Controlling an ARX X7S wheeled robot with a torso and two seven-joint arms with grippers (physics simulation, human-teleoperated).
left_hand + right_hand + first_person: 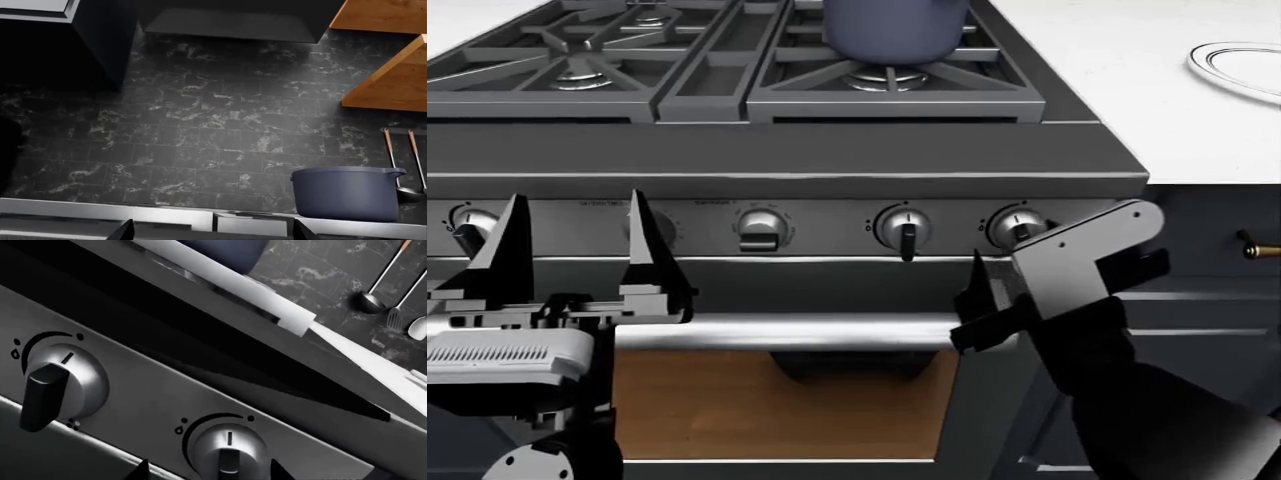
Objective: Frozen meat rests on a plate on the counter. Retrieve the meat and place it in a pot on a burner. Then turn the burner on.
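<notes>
In the left wrist view, the pot point(348, 193) is seen standing upright on the stove against a dark marbled wall, with ladle handles hanging beside it; only two dark finger tips of the left pincer point(213, 231) show at the frame edge, spread well apart, with nothing between them. In the head view, the pot point(894, 28) sits over the far right burner point(888, 78), and a sliver of the plate point(1241, 68) is seen on the white bench point(1121, 60) to the right of the stove; no meat can be made out on the visible part of the plate, and the pot's inside is hidden, so the meat's place cannot be told. The left pincer point(574, 255) is held open and empty in front of the left knobs, while the right pincer point(994, 300) hangs just below the rightmost knob point(1016, 226), its opening hidden by its own housing here. In the right wrist view, that knob point(223, 450) lies straight ahead between the two spread finger tips of the right pincer point(208, 471), not yet touched; its grip bar runs up and down, marker upward, seemingly turned away from off, as this view is tilted. The neighbouring knob point(57, 385) has its bar upright on the panel. The right arm is judged the nearer, and a straight advance should suffice.
</notes>
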